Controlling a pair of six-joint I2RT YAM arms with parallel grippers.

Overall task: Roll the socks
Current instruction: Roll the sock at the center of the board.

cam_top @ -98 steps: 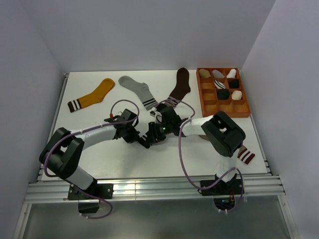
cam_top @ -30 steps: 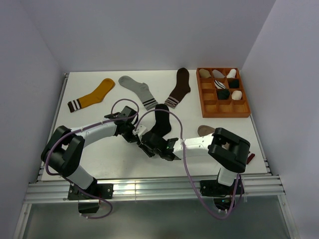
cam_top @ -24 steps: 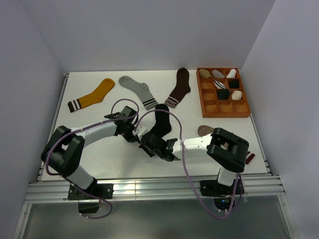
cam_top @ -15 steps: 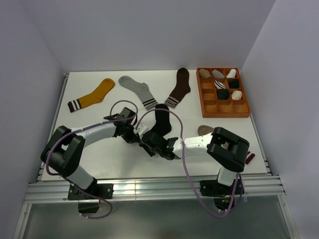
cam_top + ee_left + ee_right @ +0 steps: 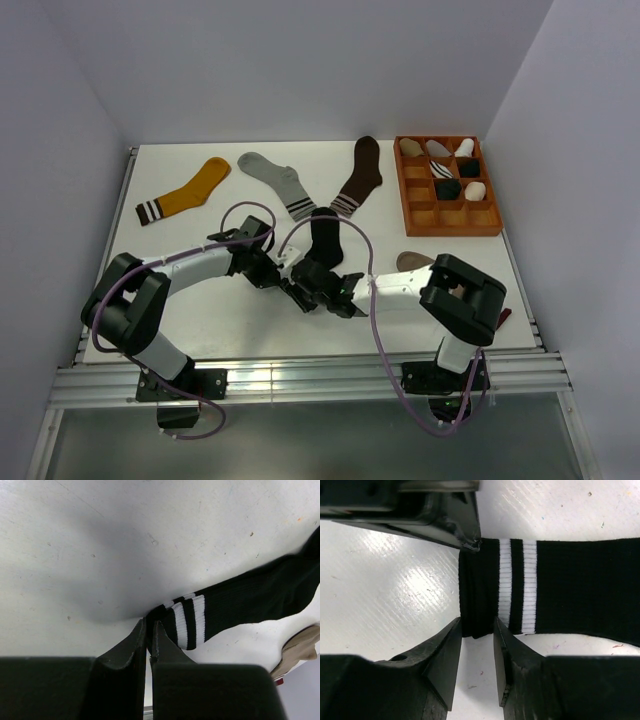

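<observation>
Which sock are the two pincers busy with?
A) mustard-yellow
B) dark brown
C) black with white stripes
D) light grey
C: both wrist views show the left pincer and right pincer at the cuff of the black sock with white stripes.

left gripper pinched shut on striped sock cuff corner; right gripper half-open, straddling the cuff's other corner
</observation>
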